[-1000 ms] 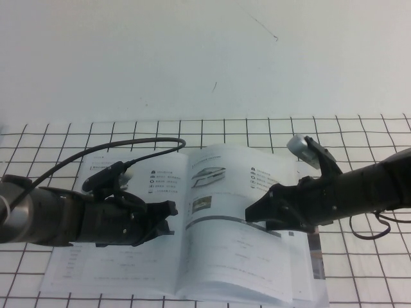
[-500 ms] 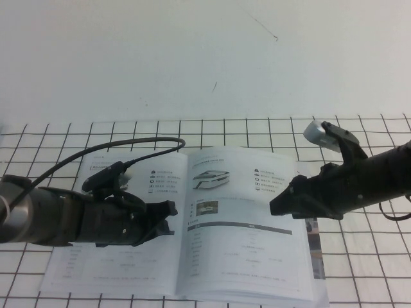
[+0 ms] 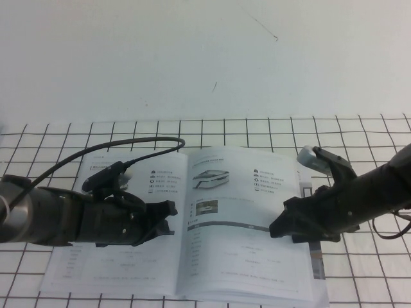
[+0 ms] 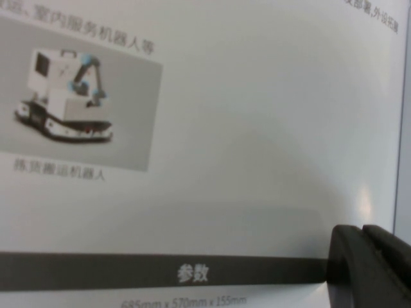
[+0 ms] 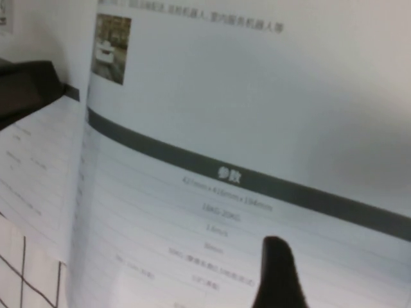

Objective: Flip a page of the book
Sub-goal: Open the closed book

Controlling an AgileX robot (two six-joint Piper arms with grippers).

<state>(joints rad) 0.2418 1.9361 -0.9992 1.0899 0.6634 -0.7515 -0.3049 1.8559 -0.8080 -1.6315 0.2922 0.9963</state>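
**Resting open on the gridded table, the catalogue lay between both arms**

Lying flat and open, the thin softcover catalogue with glossy white pages [image 3: 192,224] sat on the white table marked with a black grid [image 3: 257,128], near its front edge. Its right-hand leaf, a thin glossy white sheet [image 3: 247,212], showed a flat white robot near the top, a small photo below it, icon lists, and a dark grey bar above faint table rows. The left wrist view showed another page with a boxy white robot photo and a grey bar.

The black left gripper [image 3: 168,215] pressed on the left-hand page just beside the spine, its fingers [image 4: 366,263] closed together on nothing. The black right gripper [image 3: 277,230] sat over the right page's outer part, near the grey bar; whether its fingers were apart or together could not be told.
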